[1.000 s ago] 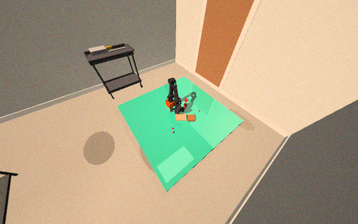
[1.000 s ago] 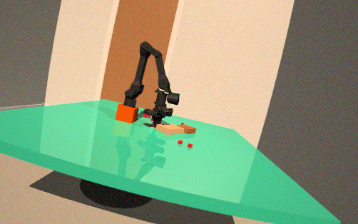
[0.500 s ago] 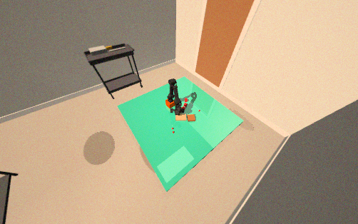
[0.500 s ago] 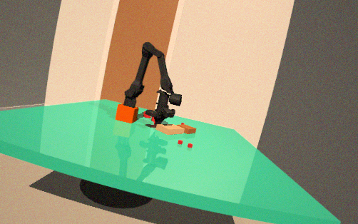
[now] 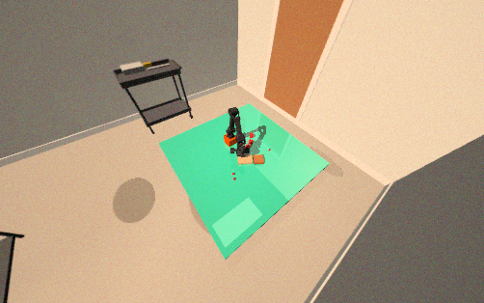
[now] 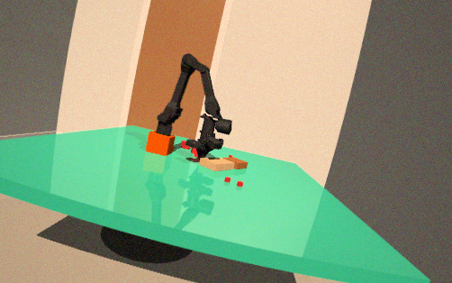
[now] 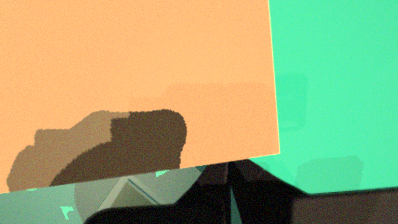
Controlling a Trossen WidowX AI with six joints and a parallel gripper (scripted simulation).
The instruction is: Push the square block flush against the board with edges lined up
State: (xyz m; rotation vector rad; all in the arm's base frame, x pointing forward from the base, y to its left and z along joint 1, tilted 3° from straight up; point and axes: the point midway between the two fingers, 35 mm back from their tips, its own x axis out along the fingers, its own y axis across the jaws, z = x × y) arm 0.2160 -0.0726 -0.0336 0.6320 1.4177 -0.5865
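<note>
Our claw is clenched, with nothing between its fingers. It points down, and in the wrist view its tips are at the edge of the pale board, near one corner. We cannot tell surely whether they touch this edge. A dark shadow lies over the board at this same side.

The board lies flat on the green surface. At its far end from the claw, we see the brown square block, also flat. The two pieces are very close together, but we cannot tell if one whole side is touching, nor if their edges are exactly even.

Two small red cubes lie near the board, apart from it. Other red pieces are near the arm, partly hidden by it in the exterior view.

The black arm bends high above the surface and comes down to the claw. At its foot we see an orange box. Farther away, a dark cart stands on the floor near the grey wall.
</note>
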